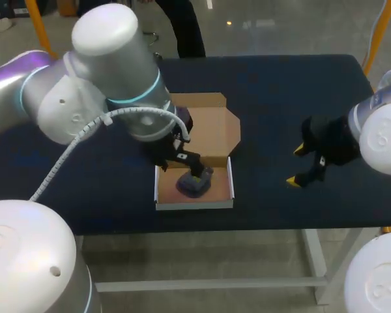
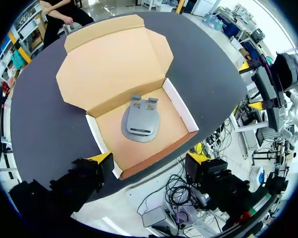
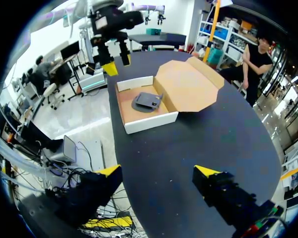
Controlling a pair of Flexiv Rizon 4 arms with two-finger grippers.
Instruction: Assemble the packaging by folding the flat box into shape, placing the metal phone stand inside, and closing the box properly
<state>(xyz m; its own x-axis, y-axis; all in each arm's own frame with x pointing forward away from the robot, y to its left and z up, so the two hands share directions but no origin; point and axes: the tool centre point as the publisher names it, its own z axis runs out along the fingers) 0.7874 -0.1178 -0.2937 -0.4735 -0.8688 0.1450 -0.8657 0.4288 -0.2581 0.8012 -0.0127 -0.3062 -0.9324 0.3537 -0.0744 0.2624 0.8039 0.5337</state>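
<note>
A cardboard box (image 1: 194, 195) with white side walls stands folded near the table's front edge, its brown lid (image 1: 208, 124) lying open and flat behind it. The grey metal phone stand (image 1: 194, 184) lies inside the tray. My left gripper (image 1: 192, 171) hangs open just above the stand. In the left wrist view the stand (image 2: 141, 123) lies ahead of the open left gripper (image 2: 149, 163), and neither finger touches it. My right gripper (image 1: 297, 165) stands open and empty above the table, well right of the box. From the right wrist view the box (image 3: 146, 119) and stand (image 3: 148, 100) are far ahead of the right gripper (image 3: 158, 173).
The dark blue table (image 1: 280, 98) has bare cloth all around the box. My left arm's big elbow covers the back part of the table's left half in the head view. The table's front edge runs just before the box.
</note>
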